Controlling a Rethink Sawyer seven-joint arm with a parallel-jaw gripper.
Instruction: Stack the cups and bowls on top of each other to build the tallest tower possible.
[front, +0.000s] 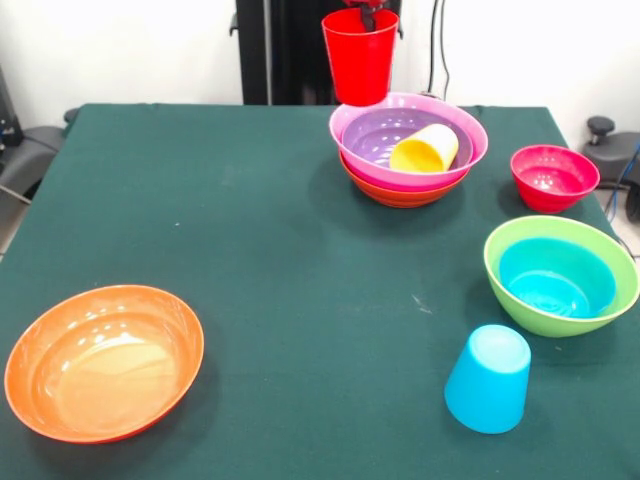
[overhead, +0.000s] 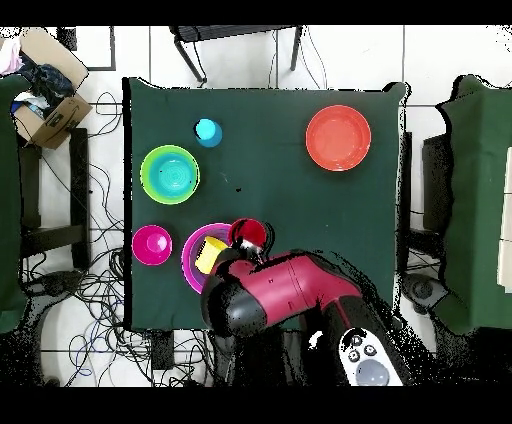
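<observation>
From the front camera I've got the red cup hanging upright in the air, with the hand pinched on its rim right at the top edge of the shot. It's above and a bit to the left and in front of the tower, which is the purple bowl nested in the magenta bowl on an orange bowl. The yellow cup is lying on its side inside the purple one. To the right sits the small crimson bowl, then nearer the camera the lime green bowl with the small blue bowl in it. The light blue cup is upside down near the front, and the second orange bowl sits alone at the near left of the tabletop

Overhead, the arm reaches in from the bottom and the red cup is just beside the tower, overlapping its edge. I can make out the hand itself from up here
</observation>
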